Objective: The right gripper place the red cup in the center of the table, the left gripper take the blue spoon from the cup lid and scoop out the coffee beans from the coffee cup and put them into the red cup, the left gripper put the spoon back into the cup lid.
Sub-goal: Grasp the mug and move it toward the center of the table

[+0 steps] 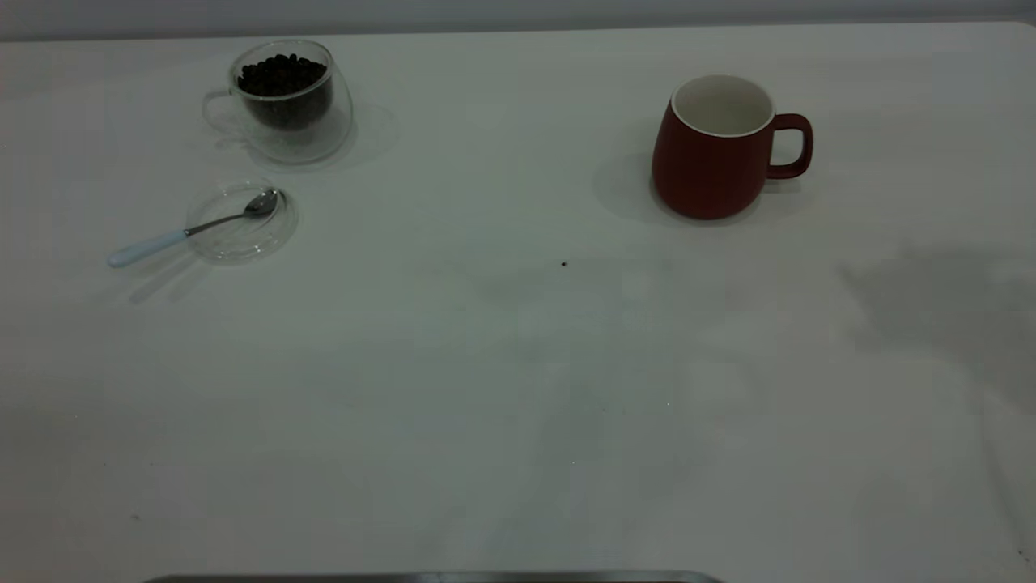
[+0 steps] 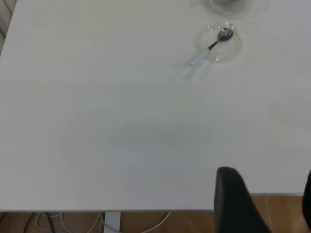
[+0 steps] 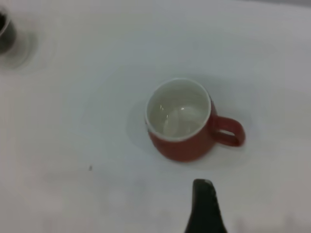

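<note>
The red cup (image 1: 712,154) stands upright, well apart from the coffee cup (image 1: 285,101).

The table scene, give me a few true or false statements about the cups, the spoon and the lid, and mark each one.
1. The red cup is empty. True.
2. The blue spoon stands inside the coffee cup. False: its bowl rests in the cup lid, handle sticking out over the table.
3. The coffee beans are in the coffee cup. True.
4. The right gripper holds the red cup. False: the cup stands free on the table, the gripper apart from it.
5. The red cup lies on its side. False: it stands upright.
</note>
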